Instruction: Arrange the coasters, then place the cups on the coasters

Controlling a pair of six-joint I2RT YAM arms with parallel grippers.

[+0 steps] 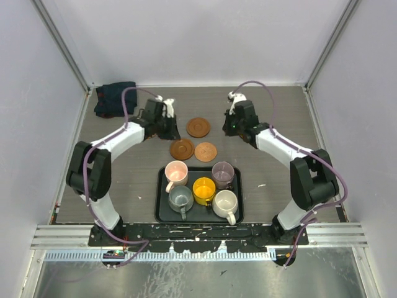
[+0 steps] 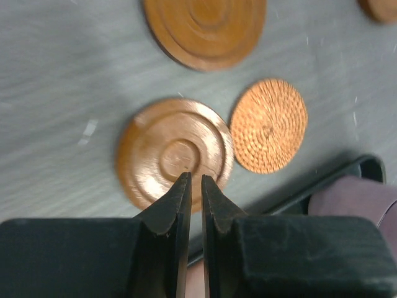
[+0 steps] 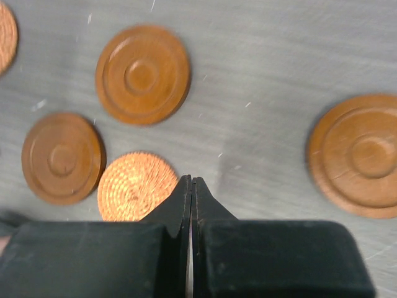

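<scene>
1. Left gripper [image 2: 192,183]: the fingers stand a narrow slit apart and pinch nothing.
2. Right gripper [image 3: 191,183]: the fingers are pressed together, with nothing between them.
3. Ringed coaster [image 2: 167,146]: in my left wrist view it lies flat at centre frame, directly beyond the fingertips, whose points overlap its lower rim. I cannot tell whether they touch it.
4. Woven coaster [image 2: 268,124]: it lies just right of the ringed one, with their rims nearly meeting.
5. Overhead, three coasters [image 1: 198,127] cluster at mid-frame on the table [image 1: 124,177], just above the tray [image 1: 158,211]. The left gripper sits just left of them and the right gripper sits farther off to the right, so I judge the left arm the nearer.
6. Axis: a round disc has no long axis, so I judge that wrist rotation matters little. Lying flat, it offers only its rim, and the fingers would need to spread wider to take it.
7. Appearance: the ringed coaster is brown-orange and glossy, with concentric raised rings. The woven one is lighter, with a spiral texture.
8. Cups [image 1: 204,189]: all five stand in the tray, none on a coaster.
</scene>
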